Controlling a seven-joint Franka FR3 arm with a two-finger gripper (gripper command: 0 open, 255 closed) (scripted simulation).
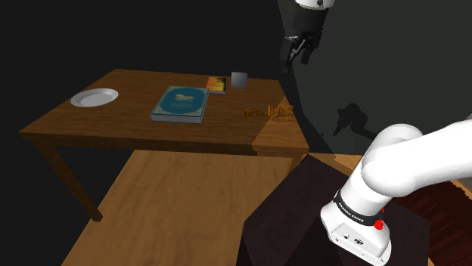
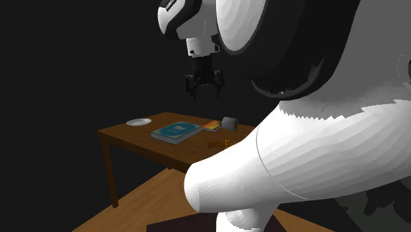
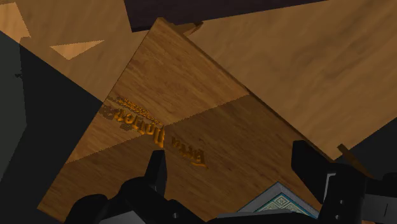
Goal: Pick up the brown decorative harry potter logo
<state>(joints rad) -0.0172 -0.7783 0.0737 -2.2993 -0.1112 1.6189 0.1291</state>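
A wooden table [image 1: 113, 113] takes up most of the scene, and the white Franka arm [image 1: 401, 162] rises from its stand at the shoulder view's lower right. A blue-green book [image 1: 180, 103] lies flat in the middle of the table, with a white plate [image 1: 94, 97] well apart from it toward the shoulder view's left. The brown Harry Potter logo [image 1: 269, 113] sits on the table beside the book, toward the shoulder view's right, near the edge closest to the stand. It lies flat, with its letters facing up. The black gripper [image 1: 300, 49] hangs high above the logo's end of the table with its jaws apart and nothing between them. In the wrist view the logo [image 3: 153, 127] lies well below the gripper, nearer to one finger [image 3: 156, 170] than to the other. Its long axis is slanted to the line joining the fingers, so I judge that the hand must descend, shift sideways and turn before closing across the thin side.
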